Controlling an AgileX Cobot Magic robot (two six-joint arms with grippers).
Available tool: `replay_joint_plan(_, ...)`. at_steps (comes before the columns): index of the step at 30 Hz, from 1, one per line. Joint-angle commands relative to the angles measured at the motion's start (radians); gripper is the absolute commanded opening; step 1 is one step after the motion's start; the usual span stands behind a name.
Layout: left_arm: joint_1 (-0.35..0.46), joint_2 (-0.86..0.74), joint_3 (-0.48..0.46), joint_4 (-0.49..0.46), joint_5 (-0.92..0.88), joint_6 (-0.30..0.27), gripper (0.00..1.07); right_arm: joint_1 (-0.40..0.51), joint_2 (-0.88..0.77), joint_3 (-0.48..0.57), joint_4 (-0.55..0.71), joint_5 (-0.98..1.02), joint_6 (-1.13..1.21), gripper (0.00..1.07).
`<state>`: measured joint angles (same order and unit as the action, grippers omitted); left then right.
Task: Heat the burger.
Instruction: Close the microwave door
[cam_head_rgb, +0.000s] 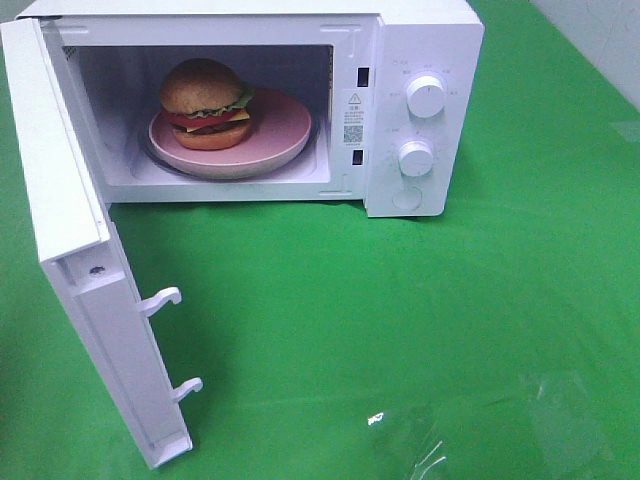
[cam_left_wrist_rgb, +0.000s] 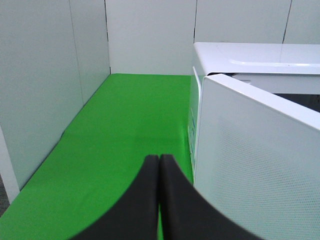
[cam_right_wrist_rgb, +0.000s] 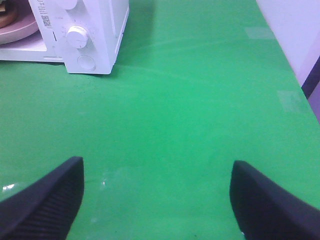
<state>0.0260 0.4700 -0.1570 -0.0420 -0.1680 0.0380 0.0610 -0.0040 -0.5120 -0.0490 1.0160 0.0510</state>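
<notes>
Status: burger sits on pink plate inside microwave, door swung open. L gripper pinched closed, empty, just beside door's outer face, prob set to push it shut. R gripper wide, empty, over tabletop, parked away from knobs.

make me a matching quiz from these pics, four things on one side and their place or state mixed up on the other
Column 1
1. burger
2. microwave door
3. left gripper
4. right gripper

Column 2
A. jaws spread wide, nothing between them
B. swung open
C. on the pink plate inside the microwave
D. jaws pressed together

Pairs: 1-C, 2-B, 3-D, 4-A
</notes>
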Motion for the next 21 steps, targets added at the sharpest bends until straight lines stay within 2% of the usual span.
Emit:
replay_joint_plan(1,0.003,0.038,0.008,-0.014,-0.083,-0.001,0.0,-0.003,-0.025,0.005,0.003,-0.014,0.006,0.76)
replay_joint_plan(3,0.003,0.067,0.008,-0.014,-0.104,-0.001,0.0,-0.003,-0.025,0.005,0.003,-0.014,0.006,0.76)
replay_joint_plan(5,0.003,0.19,0.008,-0.011,-0.175,-0.001,0.0,-0.003,-0.025,0.005,0.002,-0.014,0.008,0.76)
replay_joint_plan(7,0.003,0.249,0.008,-0.008,-0.212,-0.003,0.0,-0.003,-0.025,0.005,0.002,-0.014,0.008,0.76)
replay_joint_plan(10,0.003,0.273,0.008,-0.003,-0.23,-0.006,0.0,-0.003,-0.025,0.005,0.002,-0.014,0.008,0.76)
replay_joint_plan(12,0.003,0.388,0.008,0.042,-0.304,-0.047,0.0,-0.003,-0.025,0.005,0.002,-0.014,0.008,0.76)
replay_joint_plan(13,0.003,0.388,0.008,0.042,-0.304,-0.047,0.0,-0.003,-0.025,0.005,0.002,-0.014,0.008,0.76)
replay_joint_plan(14,0.003,0.427,0.008,0.079,-0.342,-0.082,0.0,-0.003,-0.025,0.005,0.002,-0.014,0.008,0.76)
replay_joint_plan(16,0.003,0.441,0.008,0.1,-0.356,-0.099,0.0,-0.003,-0.025,0.005,0.002,-0.014,0.008,0.76)
replay_joint_plan(17,0.003,0.471,0.008,0.152,-0.377,-0.142,0.0,-0.003,-0.025,0.005,0.002,-0.014,0.008,0.76)
replay_joint_plan(18,0.003,0.471,0.008,0.152,-0.377,-0.142,0.0,-0.003,-0.025,0.005,0.002,-0.014,0.008,0.76)
replay_joint_plan(19,0.003,0.496,0.008,0.201,-0.401,-0.188,0.0,-0.003,-0.025,0.005,0.002,-0.014,0.009,0.76)
replay_joint_plan(20,0.003,0.496,0.008,0.201,-0.401,-0.188,0.0,-0.003,-0.025,0.005,0.002,-0.014,0.009,0.76)
replay_joint_plan(21,0.003,0.518,0.008,0.243,-0.431,-0.217,0.0,-0.003,-0.025,0.005,0.002,-0.014,0.009,0.76)
